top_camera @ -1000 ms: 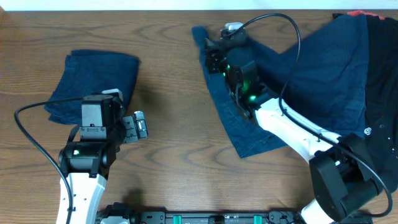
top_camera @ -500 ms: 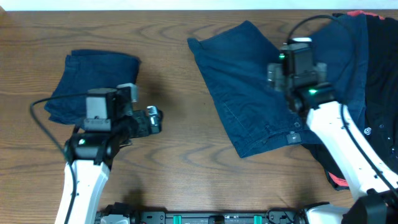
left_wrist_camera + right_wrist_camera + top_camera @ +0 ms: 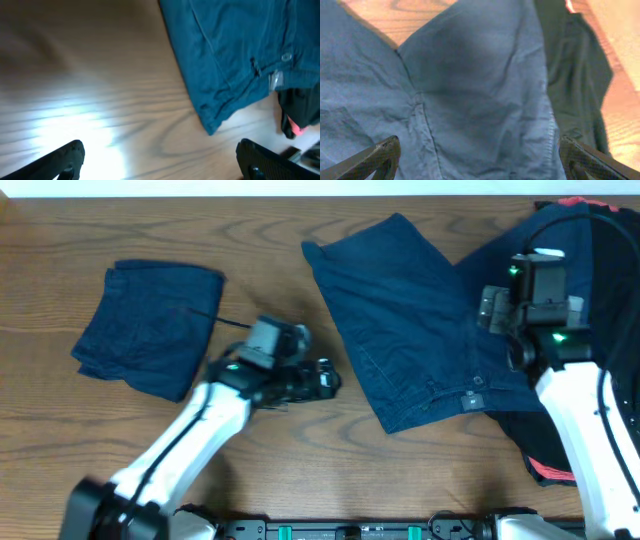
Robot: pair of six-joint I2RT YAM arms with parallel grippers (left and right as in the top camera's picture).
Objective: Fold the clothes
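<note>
Directly beneath the wide-open right pincer lie the spread shorts, near the left pincer, likewise apart.

The spread shorts are showing dark navy blue, with paler stitching along the seams. The folded bundle is showing the same navy. The table is showing warm brown wood grain. A black garment is showing a pink-red patch. The left arm and right arm are showing white with black housings.

No legible text, label, brand or number on anything.
</note>
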